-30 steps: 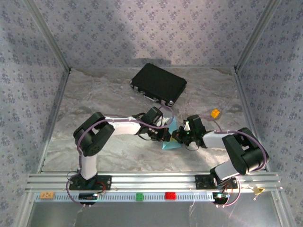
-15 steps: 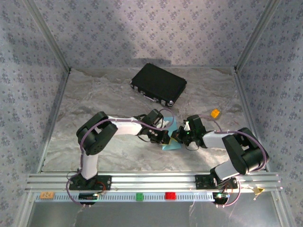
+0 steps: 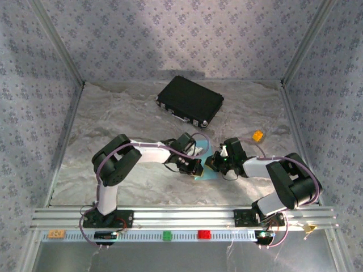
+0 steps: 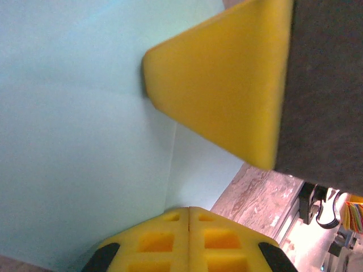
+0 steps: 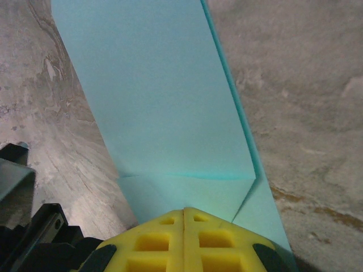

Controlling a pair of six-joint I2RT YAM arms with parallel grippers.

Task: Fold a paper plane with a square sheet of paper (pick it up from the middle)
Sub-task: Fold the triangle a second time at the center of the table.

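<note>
Left gripper (image 4: 188, 212) and right gripper (image 5: 184, 212) meet tip to tip mid-table (image 3: 113, 119); both have jaws pressed together, pressing down on the light blue sheet of paper (image 5: 164, 102); sheet is creased, partly folded, between them.

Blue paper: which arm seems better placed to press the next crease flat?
Probably the right. The right tool, shut, sits where creases meet on the paper, the long folded edge running straight ahead. The left tool, also shut, has the right's yellow finger lying across the paper ahead of it.
</note>
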